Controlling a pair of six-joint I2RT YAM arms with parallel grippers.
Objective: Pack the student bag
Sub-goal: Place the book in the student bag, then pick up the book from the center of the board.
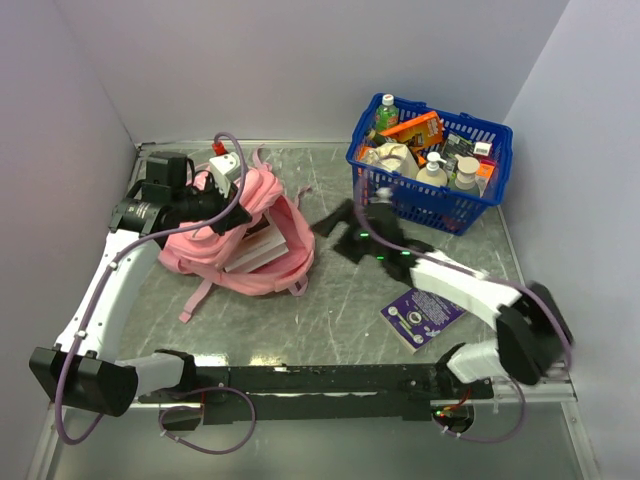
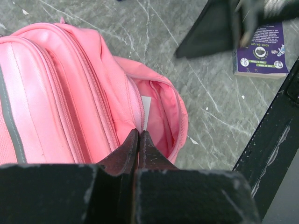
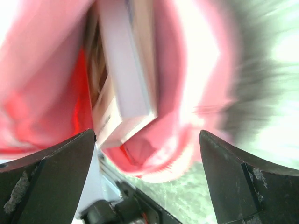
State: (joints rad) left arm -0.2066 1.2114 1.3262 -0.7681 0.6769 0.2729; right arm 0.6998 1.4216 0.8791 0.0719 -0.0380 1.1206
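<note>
The student bag (image 1: 262, 205), a soft pink backpack, lies on its side at the left of the table with its mouth facing right. My left gripper (image 1: 224, 214) is on top of it, and in the left wrist view it (image 2: 138, 132) is shut on the pink rim of the student bag (image 2: 70, 93) at the opening. A pale book (image 1: 255, 252) lies inside the open mouth. My right gripper (image 1: 337, 224) hovers just right of the bag, blurred. In the right wrist view it (image 3: 147, 135) is open and empty, facing the bag's mouth (image 3: 187, 93) and the pale book (image 3: 126, 70).
A purple book (image 1: 422, 315) lies flat on the grey table near the right arm and also shows in the left wrist view (image 2: 260, 49). A blue plastic basket (image 1: 430, 205) full of bottles and packets stands at the back right. Walls close in left, back and right.
</note>
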